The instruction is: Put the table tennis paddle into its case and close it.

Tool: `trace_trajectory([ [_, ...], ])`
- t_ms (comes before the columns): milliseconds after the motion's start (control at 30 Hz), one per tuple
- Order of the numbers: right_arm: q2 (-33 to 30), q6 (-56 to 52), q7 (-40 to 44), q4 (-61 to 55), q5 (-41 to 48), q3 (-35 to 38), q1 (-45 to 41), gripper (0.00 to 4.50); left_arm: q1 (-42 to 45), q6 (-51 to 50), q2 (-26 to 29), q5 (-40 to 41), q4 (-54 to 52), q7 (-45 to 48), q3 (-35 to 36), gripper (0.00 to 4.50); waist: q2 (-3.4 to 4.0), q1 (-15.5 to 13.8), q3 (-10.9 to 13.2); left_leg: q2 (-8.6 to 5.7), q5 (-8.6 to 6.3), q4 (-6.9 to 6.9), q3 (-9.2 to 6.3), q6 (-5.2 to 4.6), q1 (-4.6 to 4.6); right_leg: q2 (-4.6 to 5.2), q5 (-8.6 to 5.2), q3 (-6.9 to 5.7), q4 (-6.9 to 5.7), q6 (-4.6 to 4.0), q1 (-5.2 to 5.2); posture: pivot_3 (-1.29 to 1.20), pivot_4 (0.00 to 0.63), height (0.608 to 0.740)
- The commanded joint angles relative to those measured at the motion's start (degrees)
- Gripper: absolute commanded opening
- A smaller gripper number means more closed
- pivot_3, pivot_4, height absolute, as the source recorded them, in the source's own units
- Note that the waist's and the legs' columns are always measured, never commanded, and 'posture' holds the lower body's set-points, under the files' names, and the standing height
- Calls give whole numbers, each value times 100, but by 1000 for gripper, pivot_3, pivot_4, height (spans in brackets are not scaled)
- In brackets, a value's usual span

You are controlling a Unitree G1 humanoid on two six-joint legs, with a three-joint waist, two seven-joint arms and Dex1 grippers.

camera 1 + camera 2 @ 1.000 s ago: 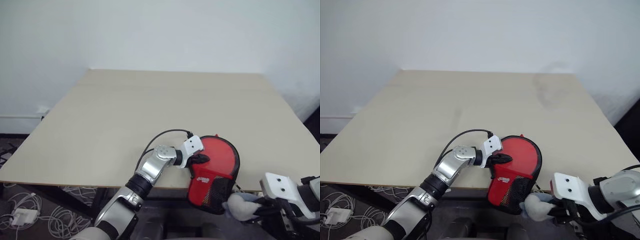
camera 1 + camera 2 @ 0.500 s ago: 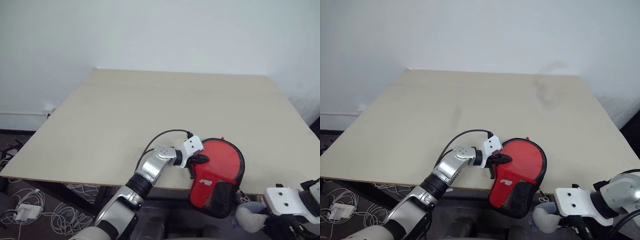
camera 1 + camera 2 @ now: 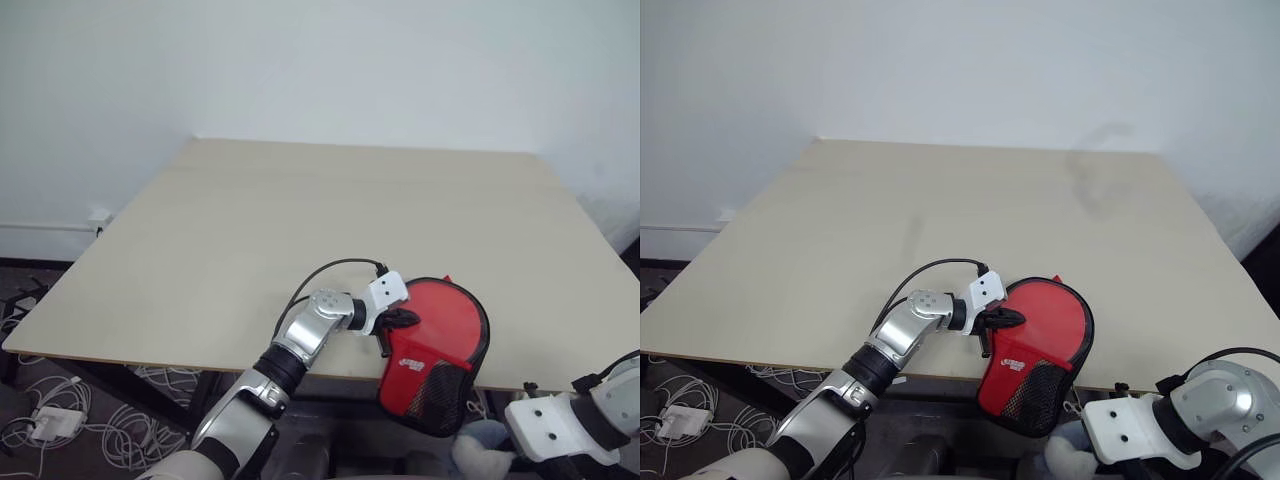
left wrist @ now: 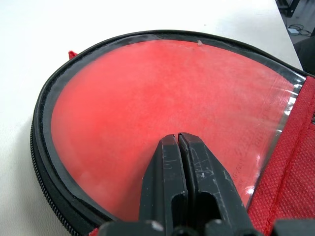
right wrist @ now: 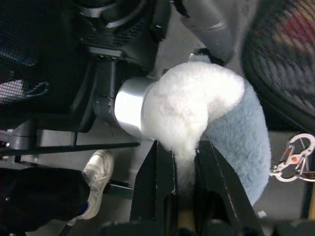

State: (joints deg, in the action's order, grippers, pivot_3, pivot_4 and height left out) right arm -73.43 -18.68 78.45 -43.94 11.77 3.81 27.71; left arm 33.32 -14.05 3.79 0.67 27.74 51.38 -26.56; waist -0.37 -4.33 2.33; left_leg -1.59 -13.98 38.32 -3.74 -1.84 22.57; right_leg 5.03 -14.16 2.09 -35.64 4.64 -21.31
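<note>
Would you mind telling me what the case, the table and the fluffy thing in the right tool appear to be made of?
The case looks like red woven fabric with black zip trim and a glossy clear panel, judging by the weave and sheen. The table seems matte pale laminate or wood, smooth and even. The fluffy thing held by the right tool looks like white and blue plush fur.

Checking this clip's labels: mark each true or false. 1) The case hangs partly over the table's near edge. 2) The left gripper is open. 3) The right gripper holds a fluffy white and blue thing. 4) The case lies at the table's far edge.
1) True: the case overhangs the table.
2) False: the left gripper is shut, over the case.
3) True: the right gripper pinches the fluffy thing.
4) False: it lies at the near edge.
</note>
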Motion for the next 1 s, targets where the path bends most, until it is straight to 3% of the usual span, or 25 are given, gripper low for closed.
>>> trace_trajectory([
  [33, -133, 24, 160, -243, 41, -107, 180, 11, -126, -180, 121, -301, 382, 34, -215, 0, -1, 2, -1, 1, 0, 0, 1, 0, 0, 0, 0, 0, 0, 0, 0, 0, 0, 740],
  [567, -150, -493, 131, -1082, 508, -21, 173, 11, -218, -235, 86, -299, 324, -38, -215, 0, -6, 39, -26, 7, 0, 3, 2, 1, -4, -1, 0, 2, -5, -1, 0, 0, 0, 740],
  [733, -30, -832, 127, -1158, 1156, 127, -152, 11, -210, -233, 58, -287, 334, -123, -168, 0, -7, 39, -28, 11, 0, 4, 2, 1, -4, -1, 0, 2, -5, -1, 0, 0, 0, 740],
  [1000, 412, -1952, -364, -406, 2946, 475, -1776, 2716, -254, -248, 173, -213, 202, -161, -9, 0, -11, 67, -28, 18, -1, 10, 2, 2, -8, -2, 8, 3, -9, -8, 1, 0, 0, 740],
])
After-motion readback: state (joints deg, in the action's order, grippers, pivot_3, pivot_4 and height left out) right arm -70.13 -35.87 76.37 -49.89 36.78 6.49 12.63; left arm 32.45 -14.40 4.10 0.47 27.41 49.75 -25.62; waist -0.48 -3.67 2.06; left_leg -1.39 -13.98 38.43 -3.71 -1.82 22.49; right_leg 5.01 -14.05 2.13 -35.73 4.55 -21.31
